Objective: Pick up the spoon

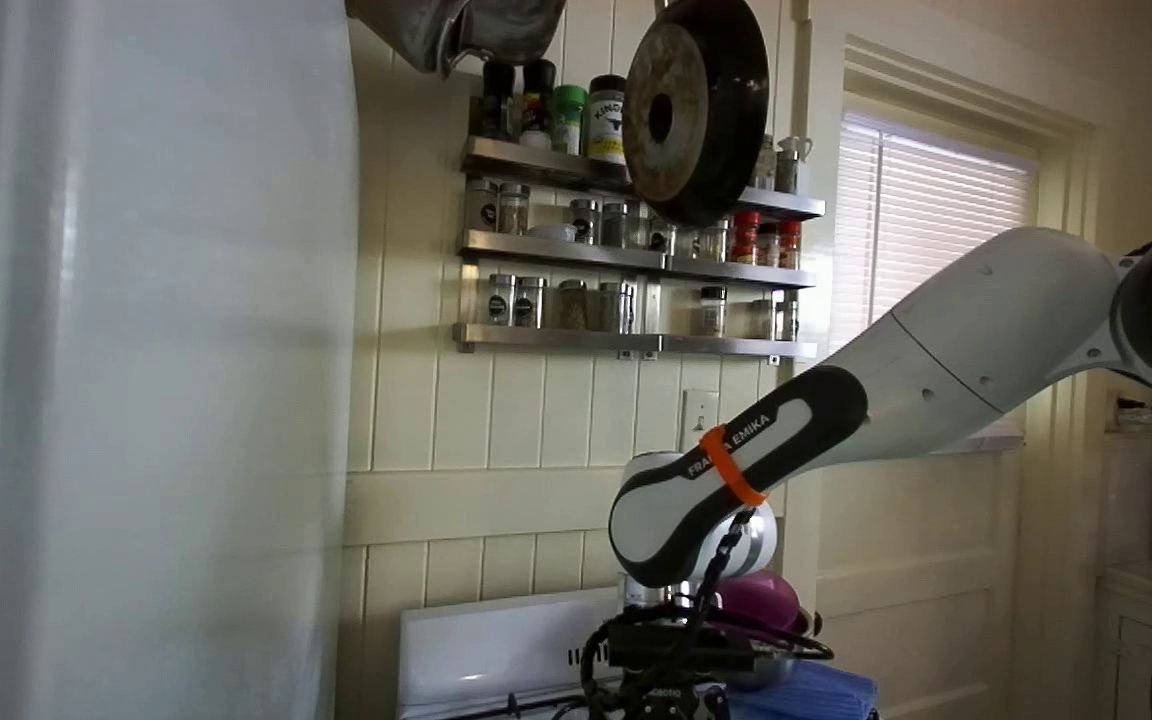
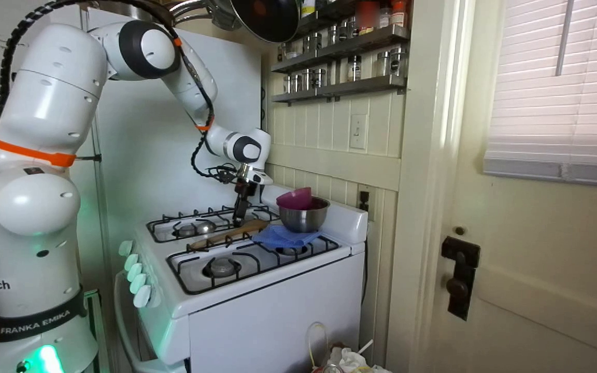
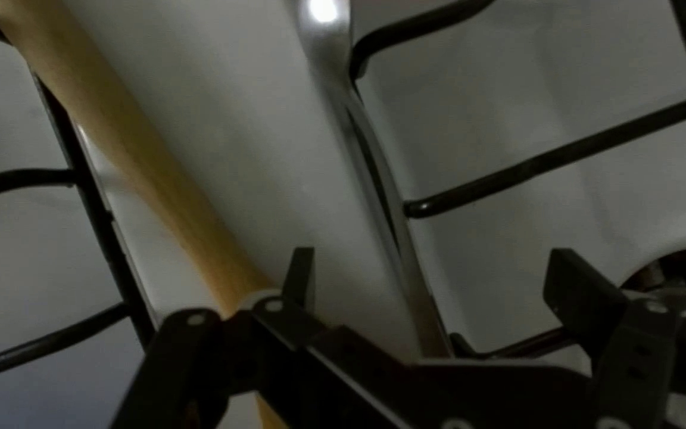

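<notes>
A shiny silver metal spoon (image 3: 390,185) lies lengthwise along the edge of a black metal grate (image 3: 557,157) on the white stove surface (image 3: 230,137). In the wrist view, the jaws of the black gripper (image 3: 429,267) are released, spread to left and right of the spoon's handle. A long tan wooden utensil (image 3: 137,161) lies left of the spoon. In an exterior view, a blue cloth (image 2: 284,238) lies at the near side of a round steel bowl (image 2: 303,220), with a magenta bowl (image 2: 294,198) tilted inside.

spoon (image 3: 390,185): silver | fingers (image 3: 584,295): black | wooden utensil (image 3: 140,161): tan | cloth (image 2: 284,237): blue | small bowl (image 2: 294,199): magenta | stove (image 2: 278,295): white
</notes>
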